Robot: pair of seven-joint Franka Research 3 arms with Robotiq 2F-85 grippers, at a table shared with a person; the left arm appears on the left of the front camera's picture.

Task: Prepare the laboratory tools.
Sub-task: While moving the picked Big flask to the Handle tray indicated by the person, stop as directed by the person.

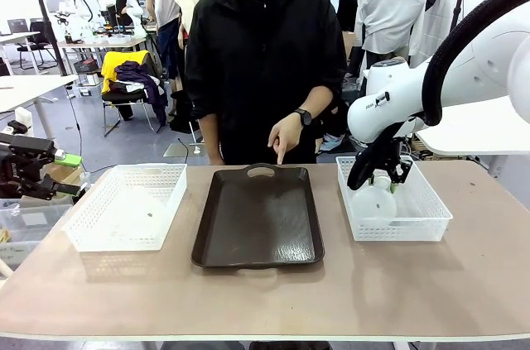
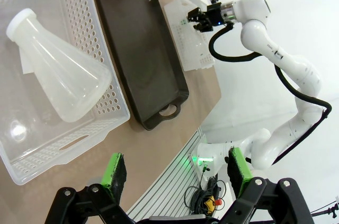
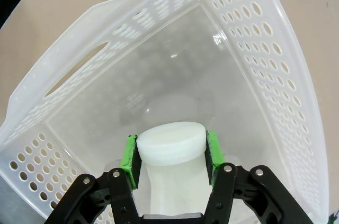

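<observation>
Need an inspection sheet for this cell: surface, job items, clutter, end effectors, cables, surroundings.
Surface: tan table; dark tray in the middle, a white basket on each side of it.
Job's things: flask lying on its side in the left basket; second flask lying on its side in the right basket.
Clutter: nothing seen.
End effectors: left end effector open, off the table's left side, holding nothing; right end effector shut on the second flask's neck.
Cables: black hose looped along the right arm, off the table; cable bundle on the floor.
Surroundings: person at the far side, hand pointing down at the tray's far end.
</observation>
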